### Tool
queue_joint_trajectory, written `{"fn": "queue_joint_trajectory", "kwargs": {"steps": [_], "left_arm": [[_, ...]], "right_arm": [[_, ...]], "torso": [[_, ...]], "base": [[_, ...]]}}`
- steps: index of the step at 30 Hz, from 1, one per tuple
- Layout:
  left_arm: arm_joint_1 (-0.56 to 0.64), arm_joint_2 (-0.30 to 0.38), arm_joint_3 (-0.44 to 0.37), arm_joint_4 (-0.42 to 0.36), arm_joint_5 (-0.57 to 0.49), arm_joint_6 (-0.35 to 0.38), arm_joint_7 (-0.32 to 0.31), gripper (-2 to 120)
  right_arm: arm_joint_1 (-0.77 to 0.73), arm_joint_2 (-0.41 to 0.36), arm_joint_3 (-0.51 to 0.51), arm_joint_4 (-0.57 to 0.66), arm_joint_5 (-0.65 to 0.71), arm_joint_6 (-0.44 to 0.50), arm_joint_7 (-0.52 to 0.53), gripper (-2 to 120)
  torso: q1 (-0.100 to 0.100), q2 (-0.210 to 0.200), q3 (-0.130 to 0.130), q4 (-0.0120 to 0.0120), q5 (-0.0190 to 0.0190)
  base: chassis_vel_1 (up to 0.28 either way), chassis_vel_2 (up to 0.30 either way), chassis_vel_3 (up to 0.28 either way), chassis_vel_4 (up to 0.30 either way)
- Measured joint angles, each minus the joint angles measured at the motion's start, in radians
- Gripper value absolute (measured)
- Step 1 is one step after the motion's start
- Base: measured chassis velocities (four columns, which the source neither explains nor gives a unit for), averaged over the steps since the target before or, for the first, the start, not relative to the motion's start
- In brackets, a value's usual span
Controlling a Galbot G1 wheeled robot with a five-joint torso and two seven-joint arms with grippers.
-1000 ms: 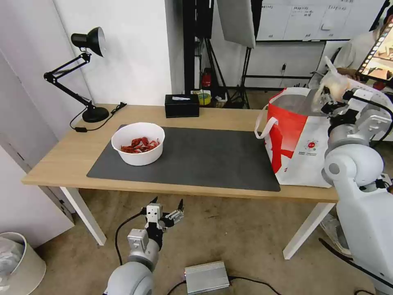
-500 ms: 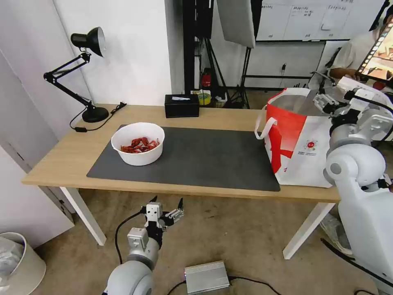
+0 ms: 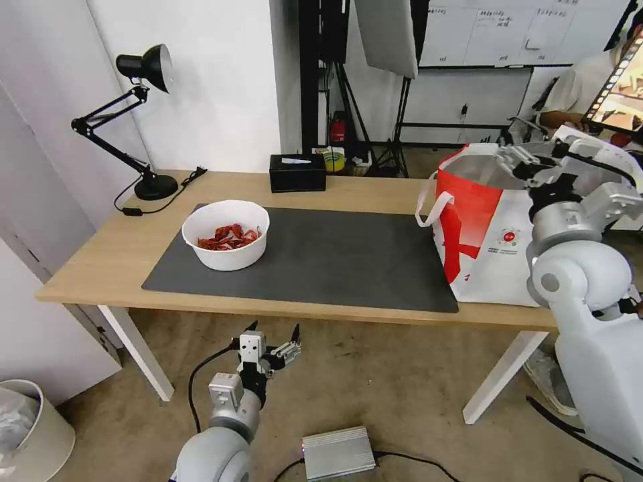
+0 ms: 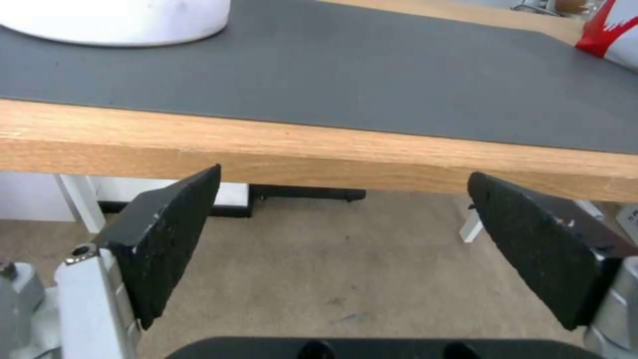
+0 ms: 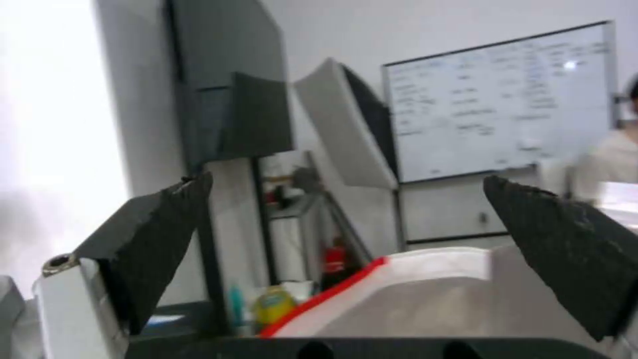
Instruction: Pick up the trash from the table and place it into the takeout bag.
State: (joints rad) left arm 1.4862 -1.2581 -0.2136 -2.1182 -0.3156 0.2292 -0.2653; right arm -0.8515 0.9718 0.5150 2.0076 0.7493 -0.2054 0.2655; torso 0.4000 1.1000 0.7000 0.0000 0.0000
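While the right gripper (image 3: pixel 519 148) is being held wide open and empty over the mouth of the takeout bag (image 3: pixel 492 227), the drop-off step is judged finished. The white round bowl (image 3: pixel 226 234) of crayfish shells is being left on the mat on the table (image 3: pixel 362 191), well apart. The left gripper (image 3: pixel 273 341), open and empty, is being kept below the table edge; next, a reach to the bowl is being called for.

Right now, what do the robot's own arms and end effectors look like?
Both arms are glossy light-grey shells with rounded joints. The left end effector has a white block body, black-tipped fingers and a black cable. The right end effector is silver-grey with black-padded fingers.
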Motion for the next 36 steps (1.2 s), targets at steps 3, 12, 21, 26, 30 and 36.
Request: {"fn": "queue_joint_trajectory", "kwargs": {"steps": [3,12,21,26,30,36], "left_arm": [[-0.001,0.003,-0.001,0.000,-0.002,0.000,0.000,100],[-0.014,0.010,-0.006,0.008,-0.011,0.000,0.000,100],[-0.026,0.014,-0.006,0.016,-0.024,-0.001,-0.001,100],[-0.028,0.016,-0.006,0.015,-0.026,-0.002,-0.001,100],[-0.026,0.017,-0.007,0.011,-0.026,-0.002,0.000,100],[-0.023,0.015,-0.007,0.005,-0.025,-0.002,0.000,100]], "right_arm": [[-0.030,-0.010,-0.002,0.018,0.003,0.004,-0.049,100],[-0.180,-0.052,-0.025,0.127,-0.037,-0.106,-0.097,100],[-0.377,-0.062,-0.062,0.210,-0.099,-0.194,-0.051,100],[-0.482,-0.040,-0.065,0.249,-0.128,-0.211,-0.009,100],[-0.544,-0.028,-0.067,0.271,-0.148,-0.213,0.024,100],[-0.603,-0.014,-0.069,0.293,-0.144,-0.229,0.065,100]], "torso": [[0.000,0.000,0.000,0.0002,-0.0002],[0.000,0.000,0.000,0.0001,-0.0001],[0.000,0.000,0.000,-0.0002,0.0001],[0.000,0.000,0.000,0.0000,-0.0001],[0.000,0.000,0.000,0.0000,-0.0001],[0.000,0.000,0.000,0.0000,0.0000]], "base": [[0.000,0.000,0.000,0.000],[0.000,0.000,0.000,0.000],[0.000,0.000,0.000,0.000],[0.000,0.000,0.000,0.000],[0.000,0.000,0.000,0.000],[0.000,0.000,0.000,0.000]]}}
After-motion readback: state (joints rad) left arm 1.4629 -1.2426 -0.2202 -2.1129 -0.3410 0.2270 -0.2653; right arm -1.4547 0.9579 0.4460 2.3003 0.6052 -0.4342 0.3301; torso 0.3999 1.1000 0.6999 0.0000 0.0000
